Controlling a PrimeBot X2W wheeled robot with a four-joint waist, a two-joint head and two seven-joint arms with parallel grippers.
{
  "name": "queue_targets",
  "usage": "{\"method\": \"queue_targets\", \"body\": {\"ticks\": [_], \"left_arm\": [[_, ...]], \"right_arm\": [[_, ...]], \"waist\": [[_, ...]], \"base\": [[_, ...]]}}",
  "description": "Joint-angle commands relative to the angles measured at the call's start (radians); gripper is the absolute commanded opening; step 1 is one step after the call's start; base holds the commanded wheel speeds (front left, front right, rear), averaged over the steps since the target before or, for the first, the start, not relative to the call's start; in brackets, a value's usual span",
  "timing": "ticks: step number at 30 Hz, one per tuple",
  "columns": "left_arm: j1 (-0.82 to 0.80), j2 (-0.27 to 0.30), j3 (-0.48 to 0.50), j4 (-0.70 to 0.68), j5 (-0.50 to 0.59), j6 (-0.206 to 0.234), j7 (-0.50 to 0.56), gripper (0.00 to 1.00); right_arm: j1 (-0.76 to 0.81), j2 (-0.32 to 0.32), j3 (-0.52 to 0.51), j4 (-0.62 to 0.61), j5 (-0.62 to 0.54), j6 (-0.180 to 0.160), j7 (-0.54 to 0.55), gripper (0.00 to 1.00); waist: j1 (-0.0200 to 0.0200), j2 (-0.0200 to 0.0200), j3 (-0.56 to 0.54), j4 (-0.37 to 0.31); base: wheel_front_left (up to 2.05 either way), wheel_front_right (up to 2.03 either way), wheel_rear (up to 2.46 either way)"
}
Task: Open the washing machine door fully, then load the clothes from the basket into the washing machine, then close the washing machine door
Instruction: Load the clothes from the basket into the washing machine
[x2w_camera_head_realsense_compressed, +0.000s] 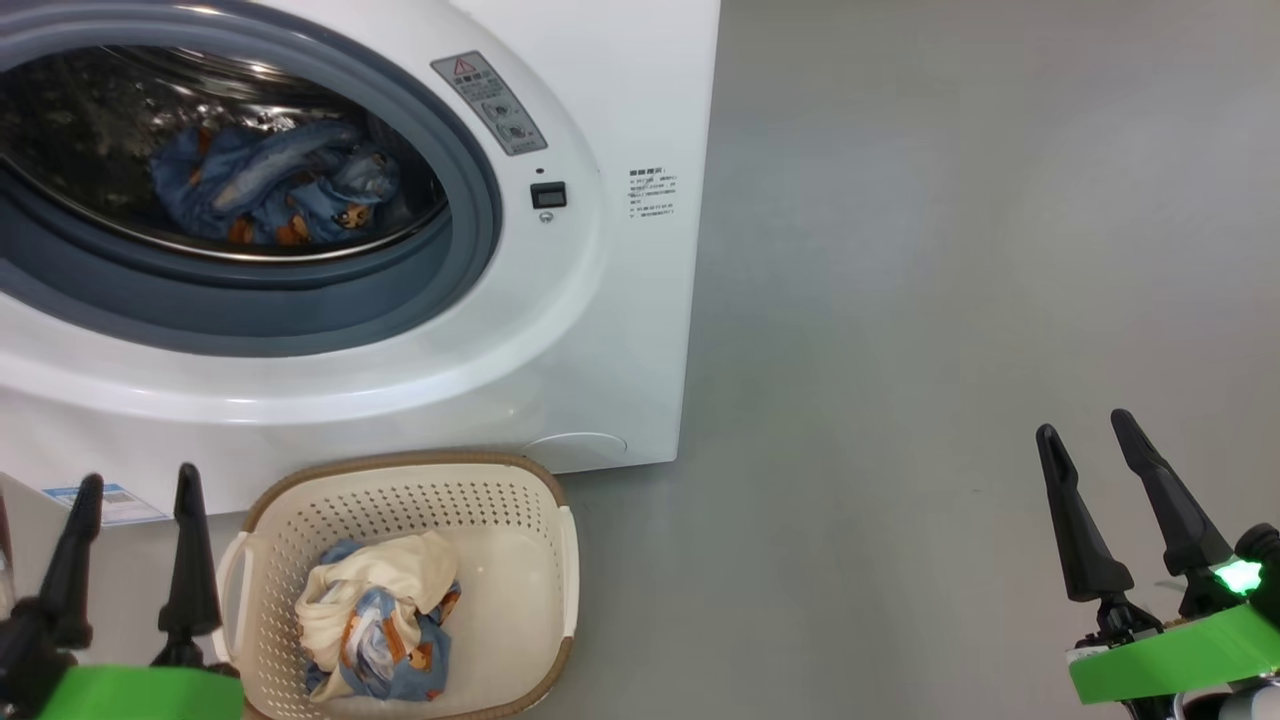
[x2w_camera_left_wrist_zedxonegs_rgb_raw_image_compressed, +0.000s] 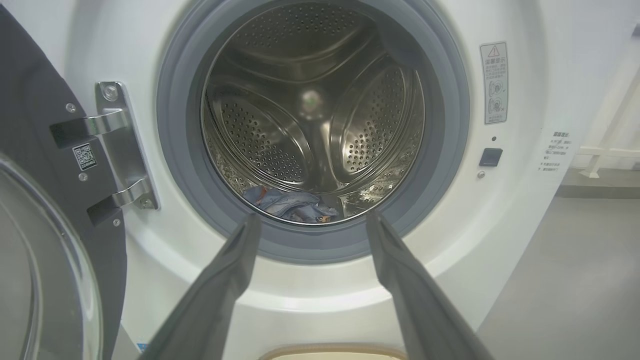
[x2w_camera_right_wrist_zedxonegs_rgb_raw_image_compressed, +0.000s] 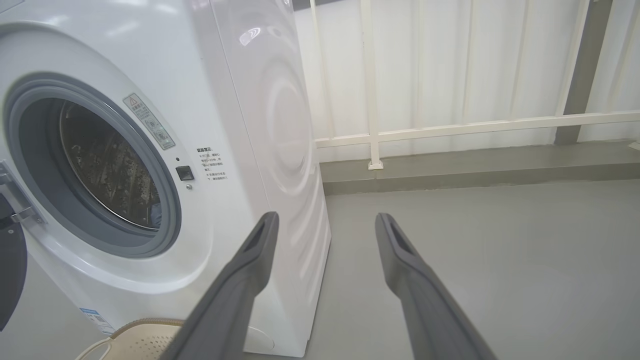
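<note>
The white washing machine (x2w_camera_head_realsense_compressed: 600, 330) stands with its mouth uncovered, and blue bear-print clothes (x2w_camera_head_realsense_compressed: 275, 185) lie in its steel drum (x2w_camera_left_wrist_zedxonegs_rgb_raw_image_compressed: 310, 110). Its black door (x2w_camera_left_wrist_zedxonegs_rgb_raw_image_compressed: 35, 215) hangs swung out on the hinge at the left of the left wrist view. In front of the machine the cream basket (x2w_camera_head_realsense_compressed: 520, 500) sits on the floor, holding a bundle of cream and blue bear-print clothes (x2w_camera_head_realsense_compressed: 375, 615). My left gripper (x2w_camera_head_realsense_compressed: 137, 484) is open and empty, just left of the basket, pointing at the drum. My right gripper (x2w_camera_head_realsense_compressed: 1083, 420) is open and empty over bare floor, far right of the machine.
Grey floor (x2w_camera_head_realsense_compressed: 950, 250) spreads wide to the right of the machine. A white railing (x2w_camera_right_wrist_zedxonegs_rgb_raw_image_compressed: 450, 125) on a low kerb runs behind it. A steel hinge bracket (x2w_camera_left_wrist_zedxonegs_rgb_raw_image_compressed: 120, 145) sits on the machine's front, left of the gasket (x2w_camera_left_wrist_zedxonegs_rgb_raw_image_compressed: 450, 125).
</note>
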Motion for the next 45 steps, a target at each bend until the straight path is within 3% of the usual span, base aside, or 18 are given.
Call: {"method": "queue_targets", "body": {"ticks": [1,16,45], "left_arm": [[-0.002,0.023,0.037,-0.034,-0.009,-0.002,-0.006,1.00],[0.128,-0.020,0.049,-0.158,-0.009,-0.002,-0.006,1.00],[0.130,-0.026,0.060,-0.184,-0.017,-0.002,-0.006,1.00]], "right_arm": [[0.003,-0.022,0.011,-0.028,0.004,0.006,-0.008,1.00],[0.046,-0.001,-0.017,-0.043,-0.005,0.006,-0.008,1.00],[0.019,0.011,-0.004,-0.044,-0.009,0.006,-0.008,1.00]], "waist": [[0.0000,0.0000,-0.002,0.001],[0.0000,0.0000,-0.008,-0.001],[0.0000,0.0000,0.027,-0.006]], "base": [[0.00,0.00,0.00],[0.00,0.00,0.00],[0.00,0.00,0.00]]}}
